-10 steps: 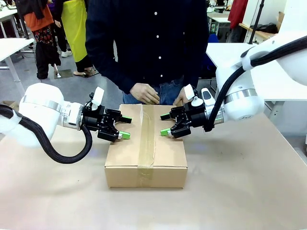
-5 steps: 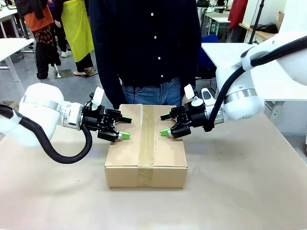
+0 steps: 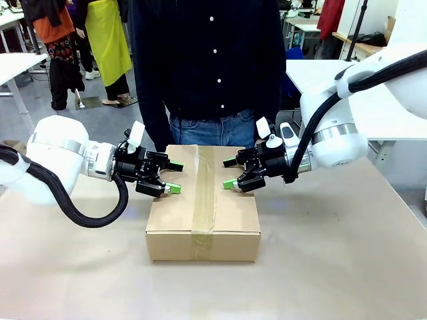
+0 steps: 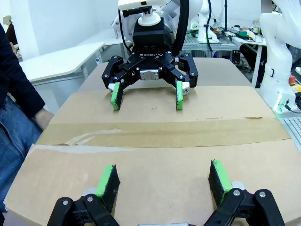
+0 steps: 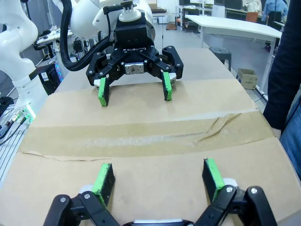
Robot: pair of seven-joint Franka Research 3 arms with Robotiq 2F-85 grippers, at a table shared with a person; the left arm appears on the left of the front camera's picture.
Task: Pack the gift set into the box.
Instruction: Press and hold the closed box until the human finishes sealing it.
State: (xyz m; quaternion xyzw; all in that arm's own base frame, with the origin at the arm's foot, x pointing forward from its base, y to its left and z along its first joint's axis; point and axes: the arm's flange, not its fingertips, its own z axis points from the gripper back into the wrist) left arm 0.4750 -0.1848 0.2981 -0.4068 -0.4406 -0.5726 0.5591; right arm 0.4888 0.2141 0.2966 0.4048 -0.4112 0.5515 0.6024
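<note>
Box (image 3: 203, 207) taped shut — stiff cardboard, slick tape, likely light; grip side walls. Left gripper (image 3: 171, 177) and right gripper (image 3: 230, 173) both wide open, empty.

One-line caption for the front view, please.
Both open claws, left claw and right claw, hover over the taped-shut box while a person stands behind it.

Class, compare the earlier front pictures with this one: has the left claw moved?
No. The left claw sits at the same spot over the left half of the taped box, jaws open, just as before.
</note>
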